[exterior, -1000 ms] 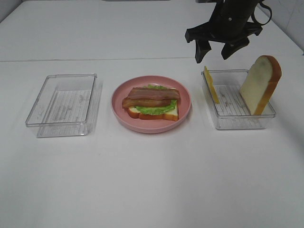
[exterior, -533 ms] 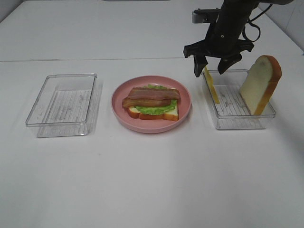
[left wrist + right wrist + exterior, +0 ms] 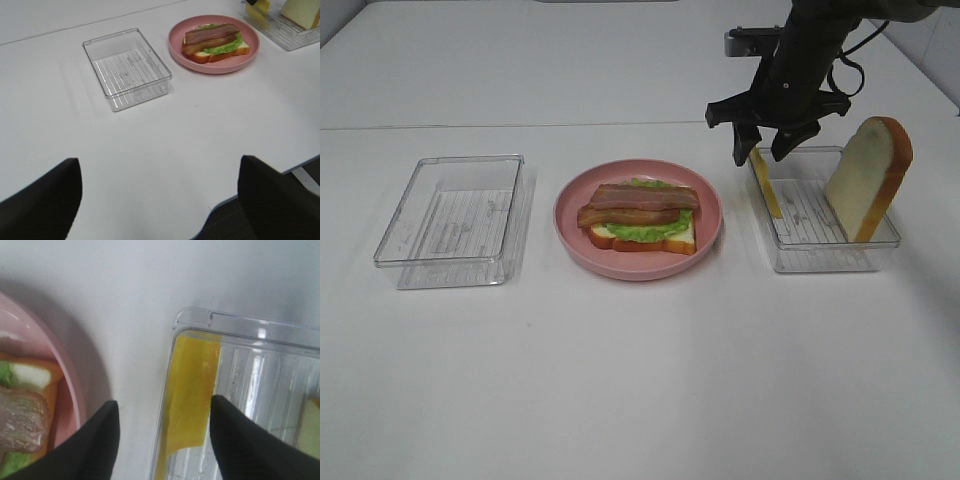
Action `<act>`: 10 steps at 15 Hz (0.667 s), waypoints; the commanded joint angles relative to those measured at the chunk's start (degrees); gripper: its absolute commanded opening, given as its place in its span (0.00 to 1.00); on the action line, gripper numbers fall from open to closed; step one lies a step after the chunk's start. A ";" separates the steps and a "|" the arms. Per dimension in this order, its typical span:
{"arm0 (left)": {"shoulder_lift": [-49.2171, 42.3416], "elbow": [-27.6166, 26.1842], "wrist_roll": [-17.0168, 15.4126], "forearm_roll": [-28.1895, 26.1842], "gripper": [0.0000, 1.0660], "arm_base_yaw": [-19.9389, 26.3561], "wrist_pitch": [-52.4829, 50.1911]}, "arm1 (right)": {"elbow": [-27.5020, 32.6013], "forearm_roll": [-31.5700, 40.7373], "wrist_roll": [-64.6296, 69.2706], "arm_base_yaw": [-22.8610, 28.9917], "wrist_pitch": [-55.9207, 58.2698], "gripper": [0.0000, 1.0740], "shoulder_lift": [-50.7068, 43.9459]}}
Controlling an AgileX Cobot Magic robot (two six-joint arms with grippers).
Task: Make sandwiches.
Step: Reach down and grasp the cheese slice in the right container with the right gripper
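Note:
The sandwich stack (image 3: 640, 212) lies on the pink plate (image 3: 570, 236): a bread slice under lettuce and bacon strips. A yellow cheese slice (image 3: 766, 186) leans on the left wall of the right clear tray (image 3: 820, 262), and a second bread slice (image 3: 868, 178) stands at that tray's right end. My right gripper (image 3: 761, 152) hangs open just over the cheese's top edge. In the right wrist view its fingers (image 3: 95, 445) straddle the cheese (image 3: 192, 385) and the tray wall without pressing it. My left gripper (image 3: 160, 200) is open and empty, far from the stack (image 3: 212, 41).
An empty clear tray (image 3: 450, 220) sits left of the plate, also seen as the tray (image 3: 127, 67) in the left wrist view. The plate's rim (image 3: 75, 385) lies close beside the right tray's wall (image 3: 192, 315). White tabletop surrounds everything.
The right gripper has come down from above the tray to the cheese's top edge, and its jaws have narrowed somewhat. The left gripper has stayed put.

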 commanded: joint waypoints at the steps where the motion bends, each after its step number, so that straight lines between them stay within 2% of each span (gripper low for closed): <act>1: -1.20 0.29 -0.23 0.00 0.76 -0.06 -0.52 | -0.29 0.00 -0.86 -0.11 0.29 0.47 0.97; 6: -1.20 0.29 -0.23 0.00 0.76 -0.06 -0.52 | -0.29 -0.06 -0.97 -0.11 0.57 0.40 1.15; 8: -1.20 0.29 -0.23 0.00 0.76 -0.06 -0.52 | -0.29 -0.06 -1.03 -0.11 0.74 0.32 1.15; 10: -1.20 0.29 -0.23 0.00 0.76 -0.06 -0.52 | -0.29 -0.23 -0.92 -0.11 1.09 0.20 1.15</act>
